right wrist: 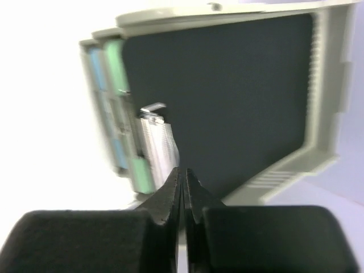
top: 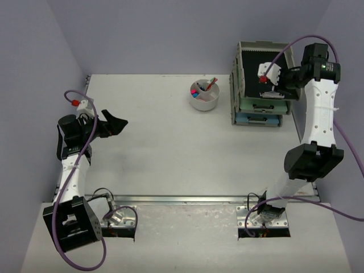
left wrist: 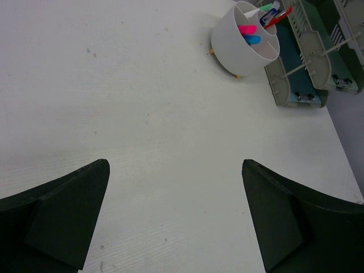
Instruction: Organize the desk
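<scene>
The desk (top: 159, 148) is a white tabletop enclosed by lilac walls; it also fills the left wrist view (left wrist: 142, 102). My left gripper (top: 118, 124) hangs over the desk's left side, open and empty (left wrist: 175, 165). My right gripper (top: 272, 90) is above the grey stacked paper trays (top: 256, 111) at the back right. Its jaws are pressed together (right wrist: 182, 169) with nothing seen between them. Below it, the top tray (right wrist: 327, 85) holds a dark sheet (right wrist: 227, 96). A white ribbed item with a metal clip (right wrist: 156, 133) sits at the trays' front edge.
A white round cup (top: 205, 95) with pink, blue and red pens stands left of the trays, and shows in the left wrist view (left wrist: 245, 38) beside the trays (left wrist: 310, 62). A metal rail (top: 182, 199) runs along the desk's front edge.
</scene>
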You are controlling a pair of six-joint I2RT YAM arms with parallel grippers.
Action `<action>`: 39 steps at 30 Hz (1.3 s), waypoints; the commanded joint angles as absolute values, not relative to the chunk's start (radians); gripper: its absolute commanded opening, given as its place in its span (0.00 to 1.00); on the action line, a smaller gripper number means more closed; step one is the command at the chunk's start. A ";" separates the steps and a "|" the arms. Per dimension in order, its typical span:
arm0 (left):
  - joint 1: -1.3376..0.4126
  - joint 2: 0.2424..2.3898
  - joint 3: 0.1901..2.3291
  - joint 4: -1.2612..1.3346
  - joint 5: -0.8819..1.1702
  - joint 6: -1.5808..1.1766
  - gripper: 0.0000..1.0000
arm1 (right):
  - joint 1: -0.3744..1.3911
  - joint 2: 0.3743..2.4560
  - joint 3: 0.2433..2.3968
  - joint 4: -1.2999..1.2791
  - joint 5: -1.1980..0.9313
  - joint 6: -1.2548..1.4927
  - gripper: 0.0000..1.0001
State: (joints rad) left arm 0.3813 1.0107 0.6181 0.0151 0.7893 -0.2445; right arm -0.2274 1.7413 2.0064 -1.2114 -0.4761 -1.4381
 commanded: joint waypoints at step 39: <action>0.397 1.003 0.600 0.071 0.788 -0.241 1.00 | -0.253 1.862 1.893 -1.013 -0.420 -1.223 0.00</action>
